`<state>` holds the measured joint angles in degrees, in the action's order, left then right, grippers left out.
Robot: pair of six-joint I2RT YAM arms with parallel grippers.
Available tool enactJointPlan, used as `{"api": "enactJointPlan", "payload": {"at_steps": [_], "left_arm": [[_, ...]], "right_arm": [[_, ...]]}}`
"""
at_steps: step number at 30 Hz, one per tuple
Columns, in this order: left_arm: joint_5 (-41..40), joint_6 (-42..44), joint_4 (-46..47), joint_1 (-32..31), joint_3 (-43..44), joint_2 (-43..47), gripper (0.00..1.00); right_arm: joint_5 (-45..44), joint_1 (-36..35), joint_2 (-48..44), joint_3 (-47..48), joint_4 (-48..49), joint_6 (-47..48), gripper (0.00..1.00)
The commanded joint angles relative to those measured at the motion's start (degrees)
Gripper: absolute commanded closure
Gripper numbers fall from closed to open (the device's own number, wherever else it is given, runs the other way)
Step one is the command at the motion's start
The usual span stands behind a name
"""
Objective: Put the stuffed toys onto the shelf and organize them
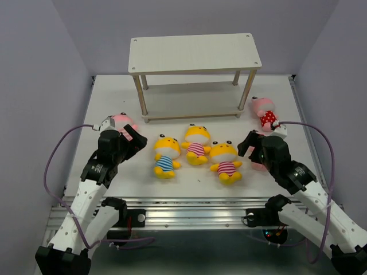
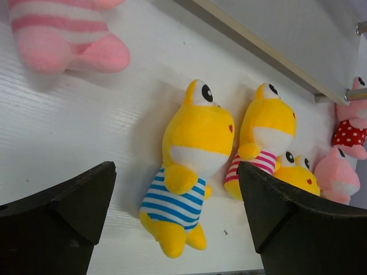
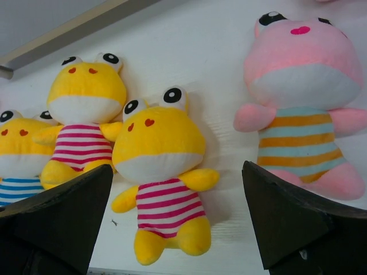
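Shelf of two off-white boards on four thin light wooden legs (image 1: 194,52): it stands at the far side of the white table (image 1: 109,97). We see no toy on either board, so we judge the placing not yet begun.
Left tool (image 2: 176,172): spread wide and holding nothing, it is aimed at the yellow plush toy in the blue-striped outfit (image 2: 189,166), which lies on the table.
Right tool (image 3: 176,172): equally wide and empty, it faces the yellow plush toy in the pink-striped outfit (image 3: 163,172).
Yellow trio: those two and a second pink-striped yellow plush toy (image 1: 196,144) lie packed together in front of the shelf.
Pink plush toys: one in pink-and-white stripes (image 2: 63,31) lies by the left tool. One in orange-and-teal stripes (image 3: 301,97) lies by the right tool. One in a red polka-dot outfit (image 1: 265,112) lies beside the shelf's right legs.
Crowding risk: closing on one yellow toy may pinch a neighbour's arm and drag two along.
Collision risk: both tools point toward the same middle cluster, so we expect the arms could clash if they reach together.
Grip risk: soft plush squashes, so a grasp on a limb or an edge may slip during the lift.
Shelf risk: the rack looks light on its thin legs, and a bump from an arm could shift or tip it. The gap under the top board looks tight for a tool.
Toppling risk: a toy released off balance may fall over or roll off a board.
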<state>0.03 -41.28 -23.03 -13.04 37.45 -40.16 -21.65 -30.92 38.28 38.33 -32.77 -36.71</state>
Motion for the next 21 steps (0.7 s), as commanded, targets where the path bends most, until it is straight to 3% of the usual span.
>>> {"api": "enactJointPlan", "payload": {"at_steps": [1,9,15,21], "left_arm": [[-0.29,2.43,0.97,0.03,2.18,-1.93,0.01],[-1.09,3.57,3.25,0.03,1.92,-4.05,0.01],[-0.65,3.22,4.65,0.03,0.78,-3.35,0.01],[-0.3,3.83,5.18,0.03,1.05,-2.56,0.01]], "right_arm": [[1.6,-0.2,-1.54,1.05,-0.27,-0.3,0.0],[13.46,-0.2,5.2,3.15,-8.87,3.75,0.0],[20.15,-0.2,7.5,1.93,-9.85,-0.72,0.0],[17.17,-0.2,10.23,-1.59,-9.33,-4.95,0.01]]}}
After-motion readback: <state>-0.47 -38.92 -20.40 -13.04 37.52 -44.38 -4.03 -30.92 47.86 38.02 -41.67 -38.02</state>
